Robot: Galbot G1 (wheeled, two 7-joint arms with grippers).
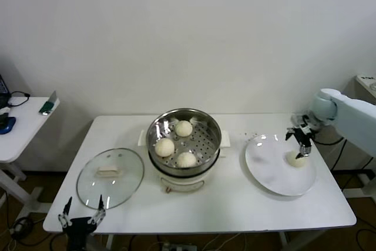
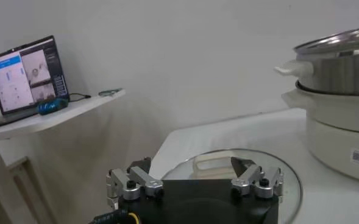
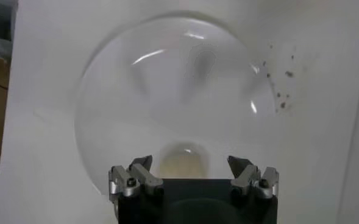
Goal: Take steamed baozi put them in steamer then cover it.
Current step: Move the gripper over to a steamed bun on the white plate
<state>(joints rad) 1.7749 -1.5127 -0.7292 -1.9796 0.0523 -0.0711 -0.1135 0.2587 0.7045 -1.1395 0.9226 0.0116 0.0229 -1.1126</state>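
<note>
Three cream-white baozi [image 1: 177,144] lie in the shiny steel steamer [image 1: 212,125] on its white cooker base at the table's middle. A fourth baozi [image 1: 297,159] lies on the white plate [image 1: 271,171] to the right. My right gripper [image 1: 302,146] is open just above this baozi, which shows between its fingers in the right wrist view [image 3: 183,159]. The glass cover [image 1: 110,177] with its white handle lies flat on the table left of the steamer. My left gripper [image 1: 82,210] is open and empty at the front edge, just before the cover [image 2: 292,176].
A side table [image 1: 17,130] with small items stands at the far left; a laptop [image 2: 25,74] sits on it. The steamer [image 2: 341,70] rises to the right of the cover. Dark specks [image 3: 280,91] mark the table beyond the plate [image 3: 167,91].
</note>
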